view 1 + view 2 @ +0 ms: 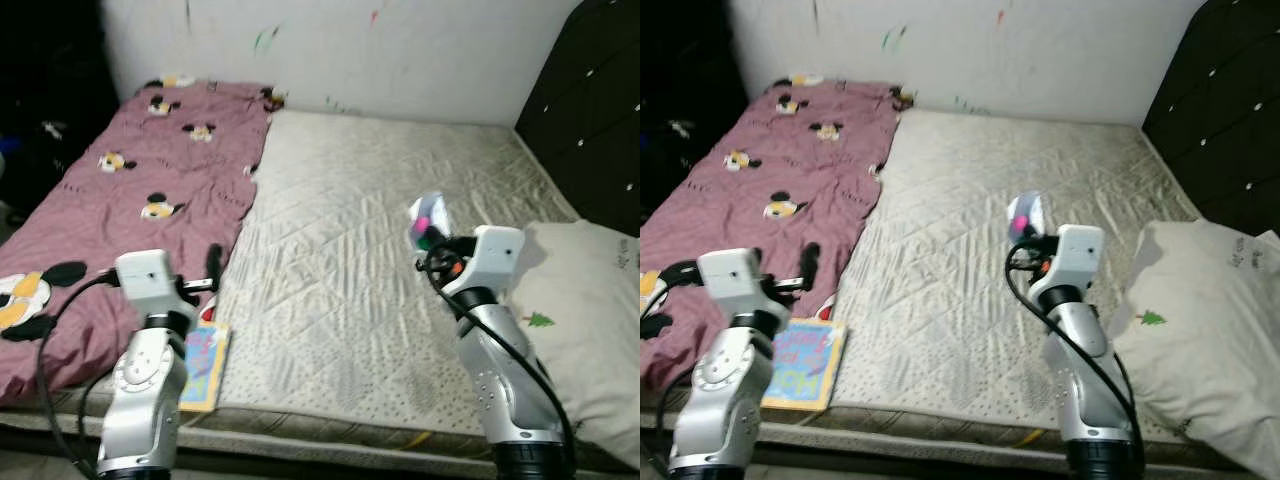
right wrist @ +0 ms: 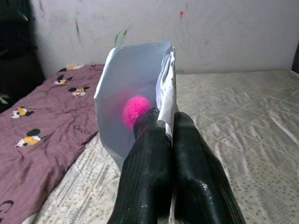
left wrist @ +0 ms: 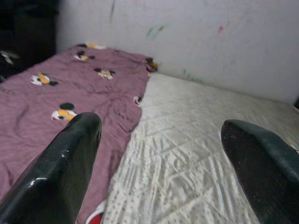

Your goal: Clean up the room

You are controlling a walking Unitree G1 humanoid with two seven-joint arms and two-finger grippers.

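Wrapper clenched in my right gripper above mattress, left gripper released; next, probably bin it.

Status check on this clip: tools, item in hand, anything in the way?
Right tool shut on silver wrapper, raised over mattress. Left tool open, empty. Picture book lying at mattress edge. No obstruction ahead.

On the mattress, a blanket lies left, pillow right, book at front edge.
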